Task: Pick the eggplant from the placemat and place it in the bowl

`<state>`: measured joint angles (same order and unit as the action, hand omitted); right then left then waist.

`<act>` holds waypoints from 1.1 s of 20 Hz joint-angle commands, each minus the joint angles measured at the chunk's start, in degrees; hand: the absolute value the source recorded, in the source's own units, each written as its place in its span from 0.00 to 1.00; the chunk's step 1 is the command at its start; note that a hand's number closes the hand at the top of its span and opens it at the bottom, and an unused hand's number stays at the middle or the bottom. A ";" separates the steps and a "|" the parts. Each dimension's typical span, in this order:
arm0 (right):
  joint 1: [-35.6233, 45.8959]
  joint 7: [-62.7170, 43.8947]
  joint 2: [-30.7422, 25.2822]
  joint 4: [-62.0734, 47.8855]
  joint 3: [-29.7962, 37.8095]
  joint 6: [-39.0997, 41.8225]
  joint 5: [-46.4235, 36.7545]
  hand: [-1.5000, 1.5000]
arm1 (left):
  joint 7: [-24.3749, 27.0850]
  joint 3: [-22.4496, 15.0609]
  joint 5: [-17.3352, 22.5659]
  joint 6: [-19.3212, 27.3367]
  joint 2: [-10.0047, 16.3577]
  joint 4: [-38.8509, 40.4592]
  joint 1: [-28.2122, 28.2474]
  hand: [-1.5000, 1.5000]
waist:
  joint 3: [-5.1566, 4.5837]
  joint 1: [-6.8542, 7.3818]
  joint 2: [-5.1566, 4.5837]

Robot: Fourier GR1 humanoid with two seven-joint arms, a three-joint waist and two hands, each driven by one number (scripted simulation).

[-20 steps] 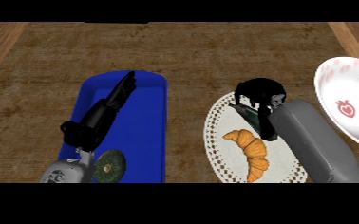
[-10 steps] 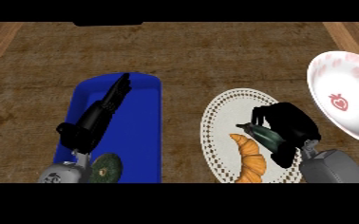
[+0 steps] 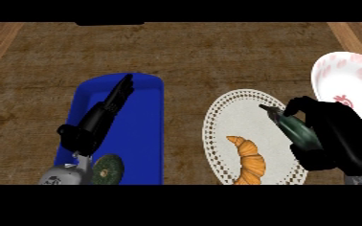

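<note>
R hand [image 3: 332,135] was clamped round the eggplant [image 3: 295,128] at the right edge of the placemat [image 3: 233,117], bowl [image 3: 338,74] nearby. Risk: the protruding stem end could clip the bowl rim during transfer. L hand [image 3: 96,123] lay open, fingers straight, over the blue tray [image 3: 145,141].

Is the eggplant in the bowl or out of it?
Out. The right hand is curled round the eggplant over the placemat's right edge; the bowl lies beyond it, toward the upper right.
</note>
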<state>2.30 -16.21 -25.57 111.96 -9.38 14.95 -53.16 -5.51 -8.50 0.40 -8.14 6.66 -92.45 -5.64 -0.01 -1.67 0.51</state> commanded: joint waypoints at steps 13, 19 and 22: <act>4.45 1.34 -0.30 -0.78 24.60 -1.48 12.94 1.00 | -1.16 -1.29 -1.38 -0.63 -1.58 -3.07 0.66 0.50 | 0.03 1.87 -0.49; 10.08 9.51 -4.65 -13.31 29.66 -11.65 7.23 1.00 | 3.40 0.79 -0.98 -2.21 -0.91 3.16 -0.20 0.50 | 0.04 2.04 -0.66; 15.11 13.18 -5.82 -25.35 28.59 -16.24 3.73 1.00 | -0.78 0.19 -0.36 -2.47 -1.18 -0.67 -0.18 0.50 | 0.04 2.55 -0.70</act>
<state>12.25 -6.83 -29.78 97.40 18.71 3.79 -45.98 -4.12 -8.67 -0.78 -9.85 5.25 -91.70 -5.90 0.03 0.45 -0.12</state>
